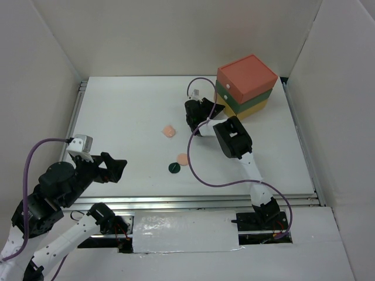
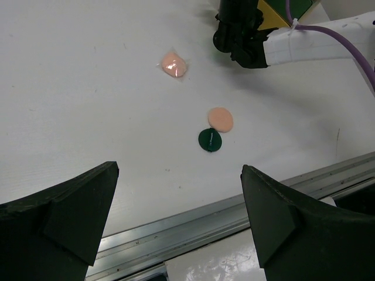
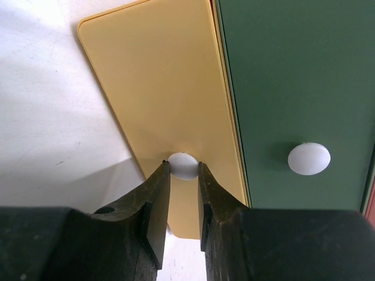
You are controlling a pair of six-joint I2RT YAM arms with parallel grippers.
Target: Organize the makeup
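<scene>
Two peach round compacts and a dark green disc lie on the white table; the left wrist view shows them too. My left gripper is open and empty, above the table's near left edge, apart from them. My right gripper is shut on the white knob of the yellow bottom drawer of the drawer box. Palettes and tubes are out of view.
The drawer box stands at the back right, orange on top, green in the middle with its own white knob, yellow below. White walls enclose the table. A metal rail runs along the near edge. A purple cable loops beside the right arm.
</scene>
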